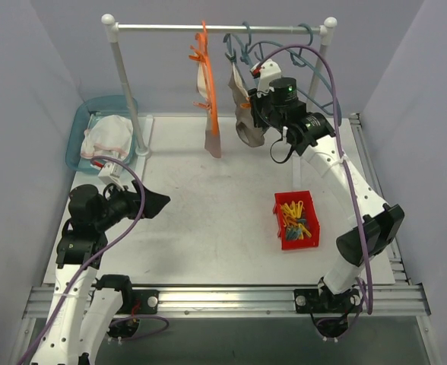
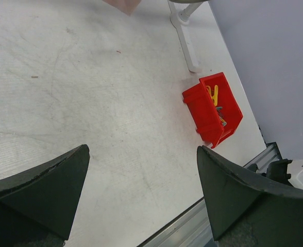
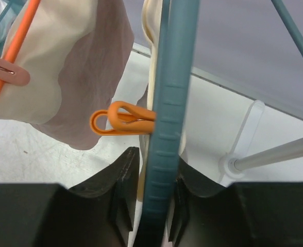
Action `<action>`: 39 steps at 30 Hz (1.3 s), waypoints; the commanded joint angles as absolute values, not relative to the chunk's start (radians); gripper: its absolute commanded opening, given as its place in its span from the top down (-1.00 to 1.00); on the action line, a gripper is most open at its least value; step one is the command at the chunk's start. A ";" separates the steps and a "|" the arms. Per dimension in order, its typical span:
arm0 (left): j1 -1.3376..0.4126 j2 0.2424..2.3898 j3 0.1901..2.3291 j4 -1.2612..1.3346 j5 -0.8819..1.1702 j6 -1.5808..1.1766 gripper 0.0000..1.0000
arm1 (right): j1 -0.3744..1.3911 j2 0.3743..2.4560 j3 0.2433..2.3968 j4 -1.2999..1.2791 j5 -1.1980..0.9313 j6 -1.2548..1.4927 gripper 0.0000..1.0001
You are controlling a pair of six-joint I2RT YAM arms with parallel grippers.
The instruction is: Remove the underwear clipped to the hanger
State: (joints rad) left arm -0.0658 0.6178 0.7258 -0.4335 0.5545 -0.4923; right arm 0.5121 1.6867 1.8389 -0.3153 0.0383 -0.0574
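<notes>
while the left gripper (image 2: pixel 141 154) stood released well before the white metal rail (image 1: pixel 216 28), the right gripper (image 3: pixel 155 167) clenched a teal plastic hanger (image 3: pixel 174 77) bearing taupe cloth briefs (image 1: pixel 246 128).

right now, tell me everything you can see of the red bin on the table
The red bin is a small open-topped box, plastic by its look, with straight walls and a raised back edge. It stands flat on the white table, right of centre, on the right arm's side. A loose heap of clips lies inside, mostly yellow with some blue and orange. On the outside only the table touches it.
</notes>
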 commanded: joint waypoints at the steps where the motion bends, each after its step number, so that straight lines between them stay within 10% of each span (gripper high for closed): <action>1: -0.071 0.609 0.739 -0.411 0.560 -0.476 -0.87 | 0.511 1.690 1.873 -0.331 0.077 -0.061 0.55; 3: -0.069 0.604 0.739 -0.416 0.558 -0.476 -0.87 | 0.509 1.690 1.879 -0.336 0.075 -0.052 1.00; 39: -0.069 0.653 0.778 -0.388 0.555 -0.480 -0.87 | 0.558 1.238 1.376 0.021 0.058 0.040 1.00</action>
